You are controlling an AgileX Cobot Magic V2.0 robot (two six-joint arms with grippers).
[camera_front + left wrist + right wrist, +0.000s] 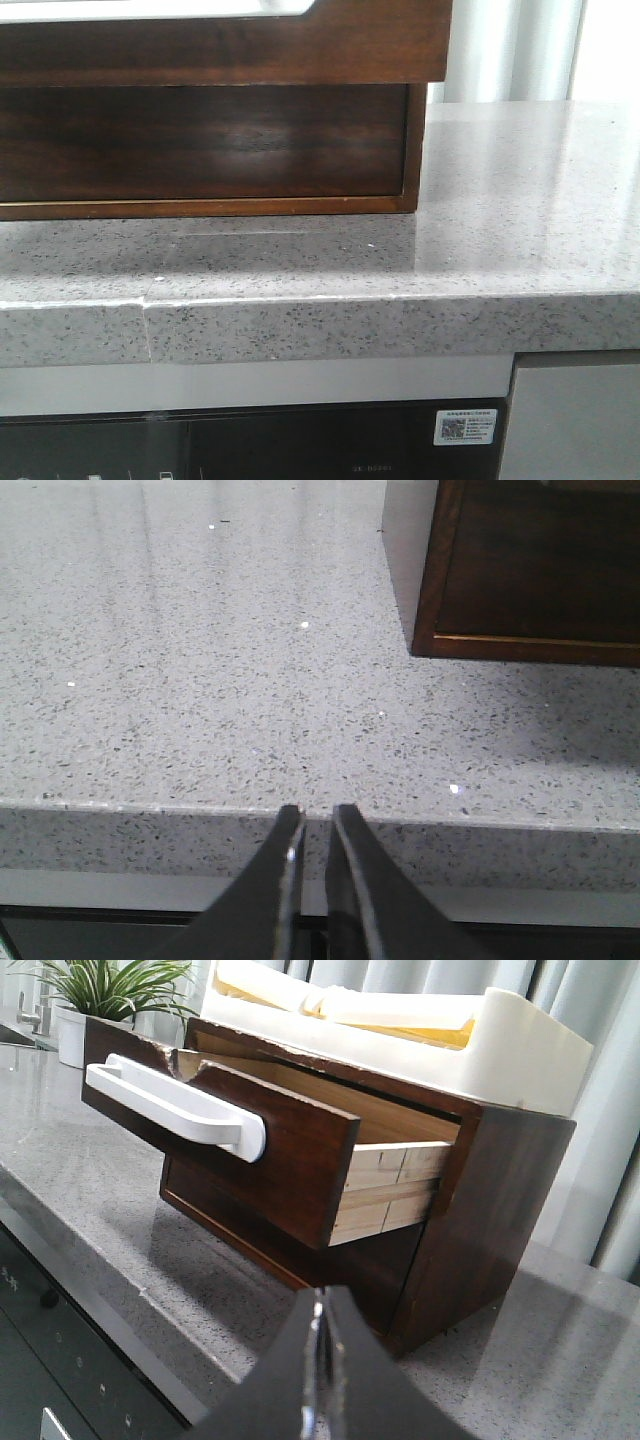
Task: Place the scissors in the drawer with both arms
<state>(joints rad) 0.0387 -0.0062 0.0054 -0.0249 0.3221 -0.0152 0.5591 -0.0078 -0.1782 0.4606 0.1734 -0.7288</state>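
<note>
The scissors are not in view in any frame. The dark brown wooden drawer point(285, 1145) stands pulled out of its cabinet point(505, 1190), with a white handle point(175, 1105) on its front. What lies inside is hidden. In the front view the drawer front point(230, 45) hangs over the cabinet's dark lower face point(200, 140). Neither arm shows in the front view. My left gripper point(314, 810) is at the counter's front edge, almost shut with a narrow empty gap. My right gripper point(322, 1295) is shut and empty, in front of the cabinet's near corner.
The cabinet stands on a grey speckled stone counter point(500, 200). A white foam tray point(400, 1020) lies on top of the cabinet. A potted plant point(100, 990) stands behind it. A dark appliance front point(250, 445) with a sticker point(464, 427) sits below the counter edge.
</note>
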